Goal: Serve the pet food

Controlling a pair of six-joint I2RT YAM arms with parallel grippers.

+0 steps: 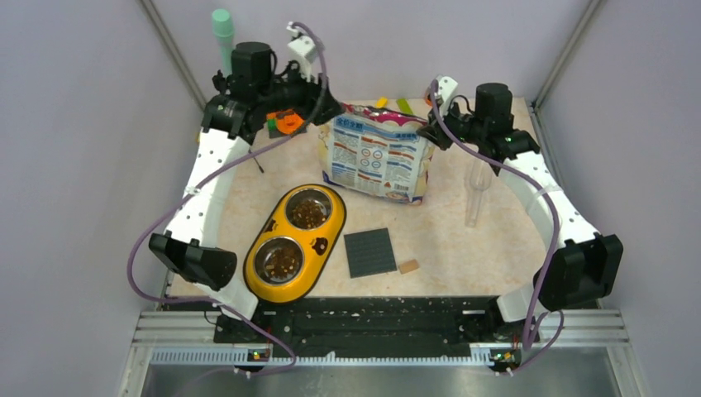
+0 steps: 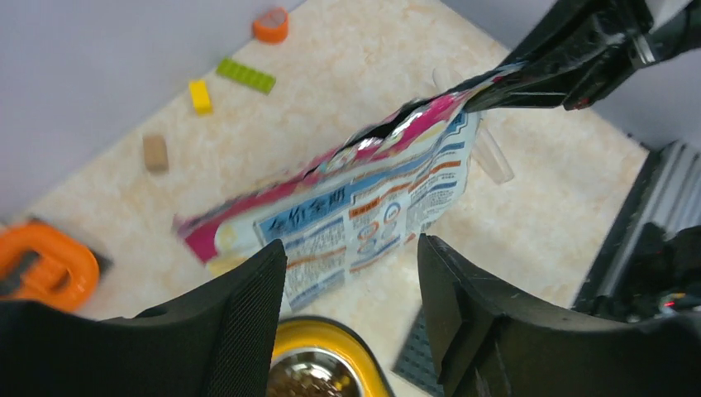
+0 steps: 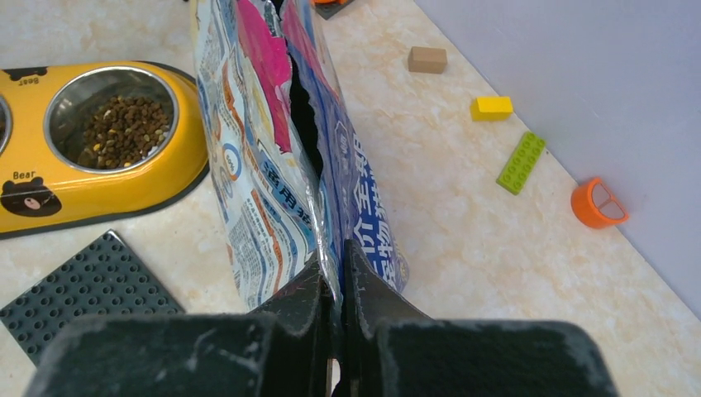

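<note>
Top view first: the bag (image 1: 378, 157) stands mid-table w/ its torn mouth up. The right gripper (image 1: 430, 126) is at the bag's top right corner, the left gripper (image 1: 329, 107) near its top left corner. Just in front of the bag, toward the left arm's base, sits the yellow feeder (image 1: 324, 248); kibble (image 1: 307, 212) lies in both its bowls, so we judge the serving mostly done. A grey mat (image 1: 369, 252) lies in front of the bag, a clear tube (image 1: 477, 190) to its right. Left wrist view: the left gripper (image 2: 351, 246) is spread wide w/ nothing btwn its fingers, the bag (image 2: 372, 198) well beyond them. The right gripper (image 2: 489, 95) clamps the bag's far corner, and the feeder (image 2: 347, 341) w/ kibble (image 2: 289, 385) shows in front of the bag. Right wrist view: the right gripper (image 3: 335, 269) is pinched tight on the top edge of the bag (image 3: 273, 165), beside the tear. Kibble (image 3: 124, 128) sits in the feeder (image 3: 188, 157) left of the bag, and bricks (image 3: 521, 163) lie right of it. We can't tell if the bag's base rests fully on the table. Risks as we see them: the bag depends on one thin pinch at one corner, so a slip or early release could let it flop over, mouth open, and spill kibble. Tipping it toward the feeder could overfill the bowls. The left gripper moving in could knock the bag sideways.
</note>
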